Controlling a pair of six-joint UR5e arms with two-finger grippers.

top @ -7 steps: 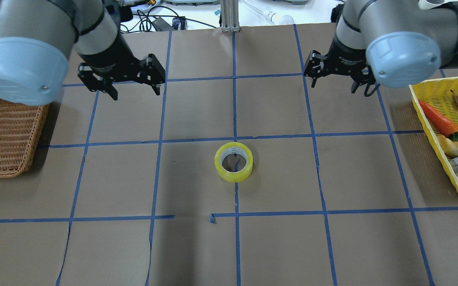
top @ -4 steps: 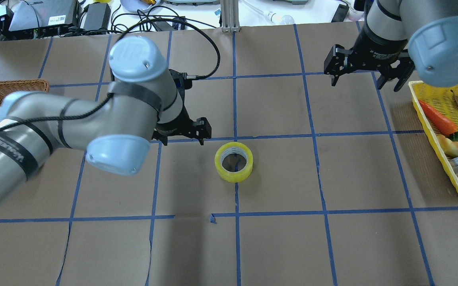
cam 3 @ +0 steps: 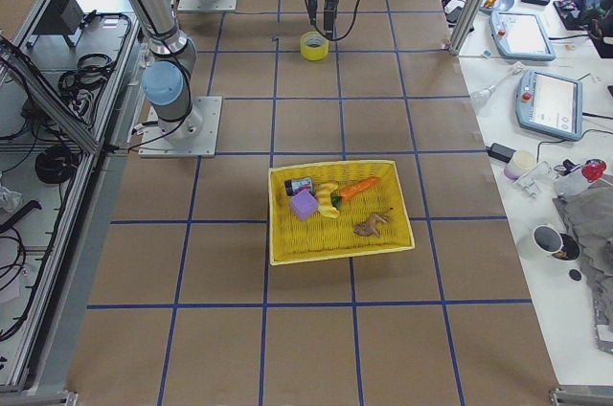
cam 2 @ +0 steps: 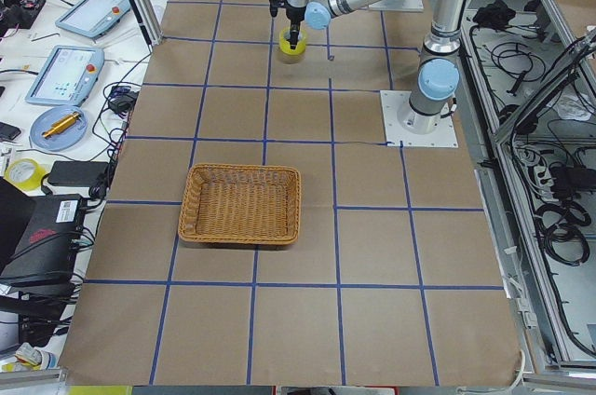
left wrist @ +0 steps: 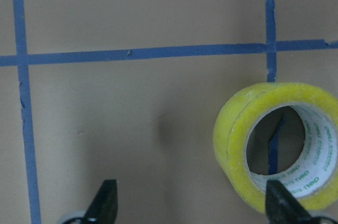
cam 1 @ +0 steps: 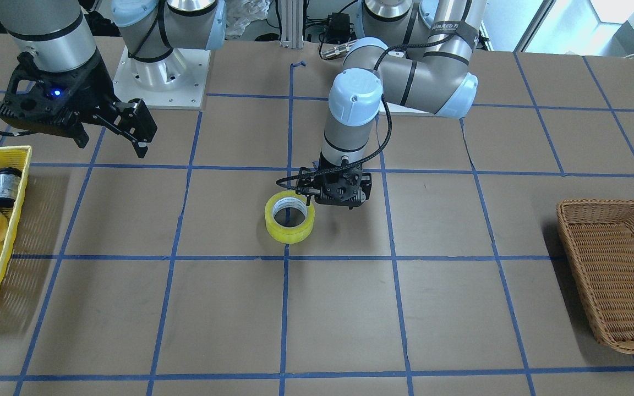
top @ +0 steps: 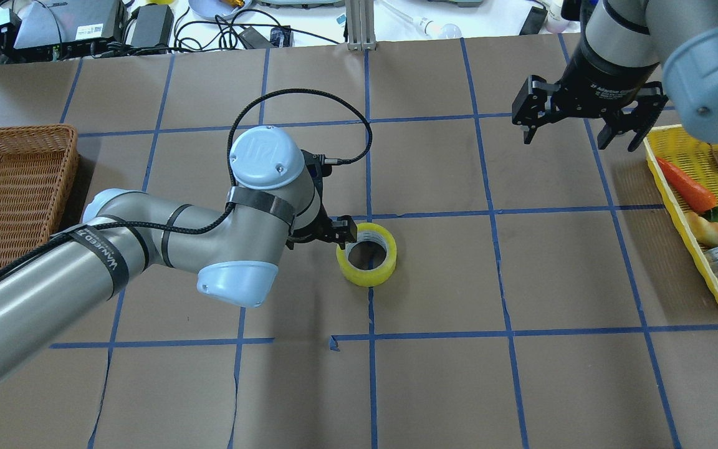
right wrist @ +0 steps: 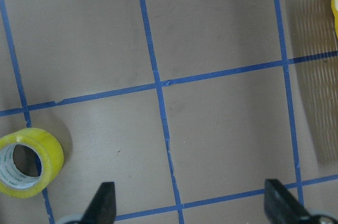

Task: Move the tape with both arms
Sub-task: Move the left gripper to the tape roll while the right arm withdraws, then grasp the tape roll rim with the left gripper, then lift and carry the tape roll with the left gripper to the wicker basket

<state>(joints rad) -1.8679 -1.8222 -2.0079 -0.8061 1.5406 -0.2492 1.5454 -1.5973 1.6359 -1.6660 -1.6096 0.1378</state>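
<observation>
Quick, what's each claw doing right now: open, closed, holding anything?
Left claw: open, holding nothing, at the edge of the tape.
Right claw: open, holding nothing.

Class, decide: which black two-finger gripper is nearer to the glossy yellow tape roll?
Left. The left gripper sits at the rim of the glossy yellow tape roll; the right gripper hangs far off to the robot's right.

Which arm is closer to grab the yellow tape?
Left. Its open left gripper hangs right beside the tape, while the right gripper hovers far off near the yellow basket.
</observation>
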